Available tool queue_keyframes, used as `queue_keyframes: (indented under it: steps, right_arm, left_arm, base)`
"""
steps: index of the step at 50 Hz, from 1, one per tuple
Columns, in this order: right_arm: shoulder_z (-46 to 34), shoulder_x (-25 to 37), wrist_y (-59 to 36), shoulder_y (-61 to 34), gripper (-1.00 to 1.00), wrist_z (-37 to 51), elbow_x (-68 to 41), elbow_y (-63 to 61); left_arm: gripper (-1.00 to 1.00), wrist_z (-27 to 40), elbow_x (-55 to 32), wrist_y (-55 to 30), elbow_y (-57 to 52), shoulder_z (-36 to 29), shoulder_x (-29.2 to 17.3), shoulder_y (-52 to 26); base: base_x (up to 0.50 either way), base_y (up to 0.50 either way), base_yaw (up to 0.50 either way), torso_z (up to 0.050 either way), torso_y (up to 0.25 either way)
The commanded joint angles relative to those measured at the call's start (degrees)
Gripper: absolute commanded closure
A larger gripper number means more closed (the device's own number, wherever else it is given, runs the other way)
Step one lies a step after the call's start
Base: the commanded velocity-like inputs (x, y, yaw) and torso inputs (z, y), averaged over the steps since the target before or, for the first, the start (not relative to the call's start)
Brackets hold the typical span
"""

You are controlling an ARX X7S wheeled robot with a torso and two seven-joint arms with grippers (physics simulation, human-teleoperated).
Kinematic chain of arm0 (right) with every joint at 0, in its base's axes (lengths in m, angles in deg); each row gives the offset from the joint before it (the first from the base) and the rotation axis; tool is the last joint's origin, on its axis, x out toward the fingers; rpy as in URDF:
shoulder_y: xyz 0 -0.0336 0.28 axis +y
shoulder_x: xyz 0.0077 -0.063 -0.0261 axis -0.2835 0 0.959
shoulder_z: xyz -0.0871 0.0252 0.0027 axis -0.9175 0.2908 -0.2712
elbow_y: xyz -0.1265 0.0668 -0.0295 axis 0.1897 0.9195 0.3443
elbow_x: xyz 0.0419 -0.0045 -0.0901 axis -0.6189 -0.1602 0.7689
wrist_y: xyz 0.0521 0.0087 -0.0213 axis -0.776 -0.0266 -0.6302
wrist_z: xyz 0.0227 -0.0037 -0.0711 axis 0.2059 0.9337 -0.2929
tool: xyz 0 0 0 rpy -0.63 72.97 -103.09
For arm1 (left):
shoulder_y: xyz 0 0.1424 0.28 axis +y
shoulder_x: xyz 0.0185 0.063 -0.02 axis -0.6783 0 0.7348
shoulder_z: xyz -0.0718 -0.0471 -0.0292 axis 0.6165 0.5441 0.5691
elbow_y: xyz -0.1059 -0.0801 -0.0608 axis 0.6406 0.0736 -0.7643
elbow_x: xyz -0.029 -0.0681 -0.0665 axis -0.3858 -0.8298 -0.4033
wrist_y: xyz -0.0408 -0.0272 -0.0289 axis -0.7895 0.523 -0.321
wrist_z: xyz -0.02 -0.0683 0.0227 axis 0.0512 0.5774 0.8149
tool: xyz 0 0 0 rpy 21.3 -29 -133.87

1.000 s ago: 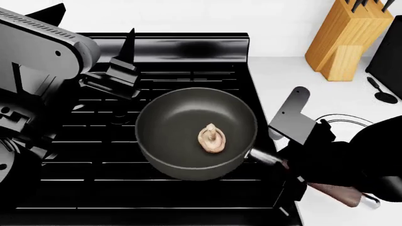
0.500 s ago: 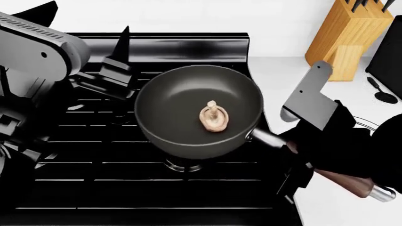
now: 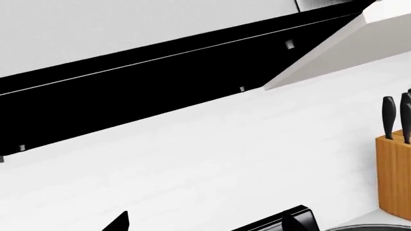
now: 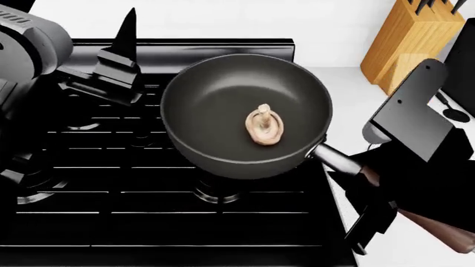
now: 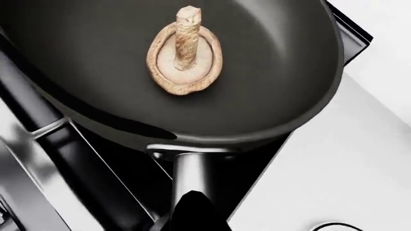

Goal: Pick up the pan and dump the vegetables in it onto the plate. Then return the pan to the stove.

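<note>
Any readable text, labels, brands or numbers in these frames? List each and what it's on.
None. No writing, number or logo shows on the pan, the stove, the knife block or the right gripper on the pan's handle. The left wrist view shows only unmarked surfaces.

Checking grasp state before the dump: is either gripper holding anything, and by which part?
The right gripper holds the pan by its wooden handle, just behind the steel neck. The left gripper is open and holds nothing.
</note>
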Motion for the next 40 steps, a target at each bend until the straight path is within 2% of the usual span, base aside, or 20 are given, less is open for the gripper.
queue_keyframes:
  steps: [1, 18, 40]
  right_arm:
    - [0.9, 3.0, 1.7, -3.3, 1.00, 4.4, -4.6, -0.7]
    - [0.7, 6.5, 1.7, -5.6, 1.00, 7.0, -8.1, -0.9]
    - [-0.2, 7.0, 0.7, -7.9, 1.00, 8.6, -9.5, -0.2]
  left_arm:
    - [-1.00, -0.2, -0.1, 1.0, -0.2, 0.4, -0.7, 0.8]
    - [-1.00, 2.7, -4.9, -0.6, -0.8, 1.3, -1.1, -1.0]
    - [-1.00, 3.2, -5.7, 0.5, -1.0, 1.5, -2.0, -0.2]
  base:
    - [0.00, 0.00, 0.00, 0.000, 0.000]
    - [0.00, -0.05, 0.00, 0.000, 0.001]
    - [0.00, -0.21, 0.00, 0.000, 0.001]
